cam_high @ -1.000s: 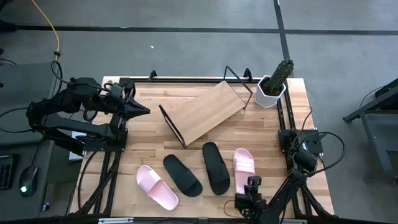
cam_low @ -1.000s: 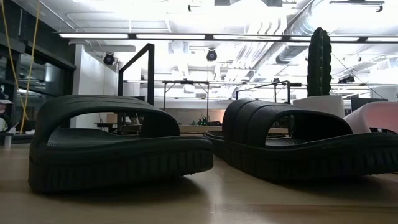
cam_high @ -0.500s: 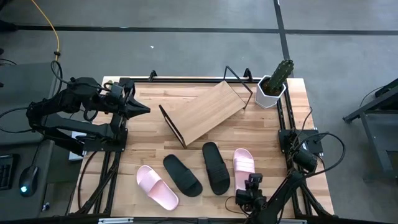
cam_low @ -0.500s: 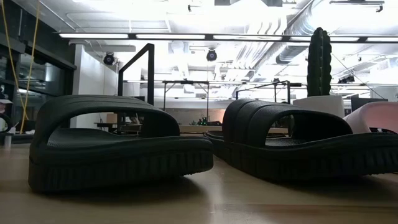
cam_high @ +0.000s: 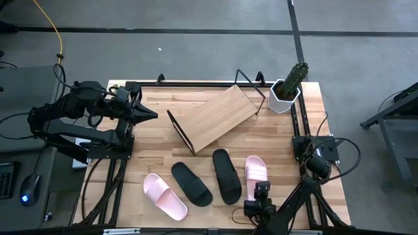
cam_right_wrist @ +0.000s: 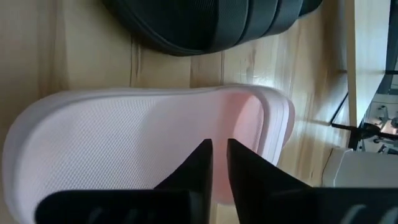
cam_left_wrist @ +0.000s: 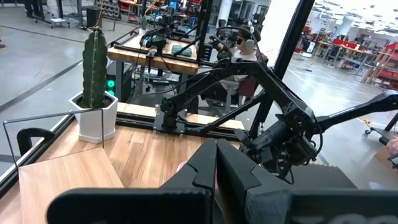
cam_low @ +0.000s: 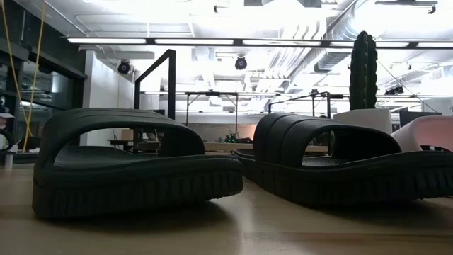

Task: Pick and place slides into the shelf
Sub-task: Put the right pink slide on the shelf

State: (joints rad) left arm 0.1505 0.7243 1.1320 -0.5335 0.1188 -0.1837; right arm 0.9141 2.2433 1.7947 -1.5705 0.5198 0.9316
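Slides, four open-toe sandals with wide straps, lie in a loose row on the near half of the light wooden tabletop (cam_high: 274, 134): a pale pink slide at the left end (cam_high: 164, 195), a black slide beside it (cam_high: 191, 183), a second black slide (cam_high: 226, 175), and a pale pink slide at the right end (cam_high: 256, 174). None is on the slanted light-wood shelf board on its thin black wire frame (cam_high: 215, 117), which stands empty behind them, near a white pot with a green cactus (cam_high: 286, 91) at the far right corner. Over the last second only the right gripper (cam_high: 260, 194) has shifted: it has crept slightly away from the near edge and now sits just at the heel end of the right-hand pink slide. The right wrist view confirms it, with the two dark fingers (cam_right_wrist: 202, 163) drawn close together, a narrow gap between them and nothing clamped, hanging over the pink footbed (cam_right_wrist: 112, 146), the black slide's ribbed sole (cam_right_wrist: 205, 25) beyond. I judge this to be the approach for the first pick; the fingers would have to spread before they can take the strap or the sidewall. The left gripper (cam_high: 149, 115) waits at the far left of the table, its fingers pressed together and empty, unchanged. The slides themselves have not moved, so all four placements remain to be done.
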